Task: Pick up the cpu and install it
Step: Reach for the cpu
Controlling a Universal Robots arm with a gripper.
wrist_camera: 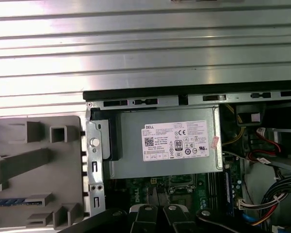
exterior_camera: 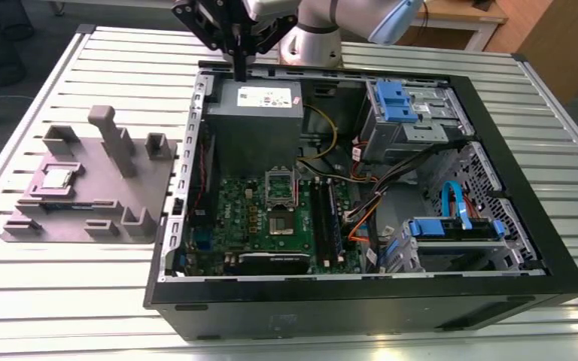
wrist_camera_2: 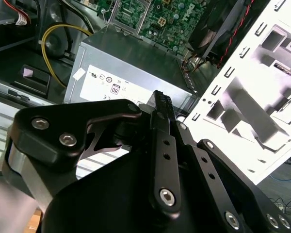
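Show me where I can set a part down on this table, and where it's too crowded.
Bare table slats lie between the grey fixture tray and the table's near edge, and past the computer case on the exterior view's right. Crowded: the tray, with the cpu on it, and the cables inside the case.

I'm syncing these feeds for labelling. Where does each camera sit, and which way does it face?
Exterior view: off the arm, high, looking down into the open computer case, cpu on the fixture beside it; arm and tool show.
First wrist view: on the wrist, facing down onto the power supply; tool links show.
Second wrist view: behind the tool, looking along it.
All share the power supply.
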